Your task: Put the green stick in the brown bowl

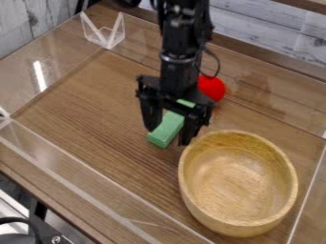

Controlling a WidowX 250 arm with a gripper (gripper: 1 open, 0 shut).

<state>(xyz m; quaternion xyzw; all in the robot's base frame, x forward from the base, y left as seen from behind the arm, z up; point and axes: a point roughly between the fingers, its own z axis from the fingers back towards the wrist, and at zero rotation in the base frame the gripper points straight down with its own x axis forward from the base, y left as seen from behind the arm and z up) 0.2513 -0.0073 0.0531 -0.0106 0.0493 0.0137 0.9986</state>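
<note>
The green stick [163, 132] lies flat on the wooden table, angled from near the red ball down toward the front left. My gripper [173, 120] points down over it, open, with one finger on each side of the stick's middle; the arm hides part of the stick's upper half. Whether the fingers [147, 112] touch the stick, I cannot tell. The brown bowl [237, 181] stands empty at the front right, its rim a short way right of the stick's lower end.
A red ball [214, 88] with a small green leaf sits just behind the gripper on the right. Clear acrylic walls [51, 157] fence the table. A clear folded stand [102, 31] is at the back left.
</note>
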